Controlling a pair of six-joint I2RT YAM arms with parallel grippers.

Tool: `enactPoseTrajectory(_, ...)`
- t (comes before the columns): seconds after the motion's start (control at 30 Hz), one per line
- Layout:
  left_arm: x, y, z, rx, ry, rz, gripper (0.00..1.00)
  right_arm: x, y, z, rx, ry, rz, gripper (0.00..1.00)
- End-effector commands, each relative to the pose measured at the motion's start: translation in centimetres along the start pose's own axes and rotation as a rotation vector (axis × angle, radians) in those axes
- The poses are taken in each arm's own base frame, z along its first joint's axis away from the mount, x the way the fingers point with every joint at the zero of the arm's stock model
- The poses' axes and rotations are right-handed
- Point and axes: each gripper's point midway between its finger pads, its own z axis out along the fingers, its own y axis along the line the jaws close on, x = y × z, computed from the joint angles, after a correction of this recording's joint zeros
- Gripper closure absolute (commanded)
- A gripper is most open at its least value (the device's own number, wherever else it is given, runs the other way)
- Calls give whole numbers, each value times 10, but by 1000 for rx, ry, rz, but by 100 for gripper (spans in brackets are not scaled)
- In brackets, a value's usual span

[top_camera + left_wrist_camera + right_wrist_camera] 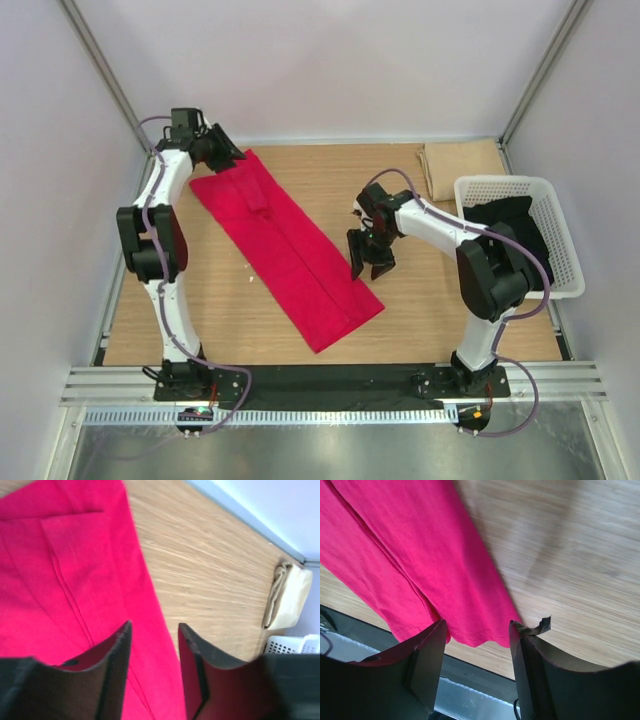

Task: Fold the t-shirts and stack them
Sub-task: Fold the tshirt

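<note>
A crimson red t-shirt (pixel 290 245) lies folded into a long strip, running diagonally from the back left toward the front middle of the wooden table. My left gripper (pixel 228 158) hovers over the strip's far end. In the left wrist view it (pixel 154 626) is open, with red cloth (pixel 60 570) and bare wood below the fingers. My right gripper (pixel 368 262) hangs beside the strip's right edge near the front end. In the right wrist view it (pixel 477 622) is open above the hem of the shirt (pixel 420 545), holding nothing.
A white lattice basket (pixel 505 183) stands at the right edge with dark cloth (pixel 510 225) inside. A tan folded cloth (pixel 462 165) lies at the back right, and it (pixel 290 595) shows in the left wrist view too. Walls enclose the table on three sides.
</note>
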Motion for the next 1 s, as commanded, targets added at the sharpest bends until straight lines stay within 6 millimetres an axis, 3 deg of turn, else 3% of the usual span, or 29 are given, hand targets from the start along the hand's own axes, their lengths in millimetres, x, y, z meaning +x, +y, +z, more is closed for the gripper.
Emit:
enactPoseTrajectory(0.0,24,-15,-47,-67,22,87,60,-4,14,4,35,-32,-60,41)
enactPoseTrajectory(0.07,61,-26,-56,-86,78,116,61,-2,9,7,99,-36,-107,41)
enactPoseTrajectory(0.1,72,-37,-72,-78,71,137,60,-2,6,7,121,-41,-117,41)
enactPoseTrajectory(0.13,102,-25,-73,-114,125,142,59,-1,4,8,134,-40,-127,41)
enactPoseTrajectory(0.17,131,-31,-74,-127,162,183,57,-1,1,9,147,-44,-144,40)
enactPoseTrajectory(0.2,145,-28,-79,-161,159,206,55,-1,0,11,152,-49,-152,40)
enactPoseTrajectory(0.23,171,-19,-87,-194,185,189,55,0,-3,12,162,-46,-155,41)
enactPoseTrajectory(0.3,205,-23,-90,-193,217,191,53,0,-5,13,171,-58,-161,41)
enactPoseTrajectory(0.33,224,-9,-94,-225,242,184,54,2,-7,14,173,-52,-162,40)
enactPoseTrajectory(0.4,243,0,-95,-261,261,169,54,5,-6,18,168,-48,-164,40)
enactPoseTrajectory(0.57,264,22,-94,-311,315,137,56,19,-17,32,189,-21,-159,41)
enactPoseTrajectory(0.7,291,14,-111,-277,353,89,55,27,-23,27,198,-27,-164,41)
enactPoseTrajectory(0.73,299,2,-120,-231,357,84,54,26,-22,22,189,-42,-161,41)
enactPoseTrajectory(0.83,333,-3,-136,-215,399,53,53,34,-18,20,128,-30,-152,41)
enactPoseTrajectory(0.97,362,3,-156,-223,397,61,51,36,-15,18,57,-38,-138,41)
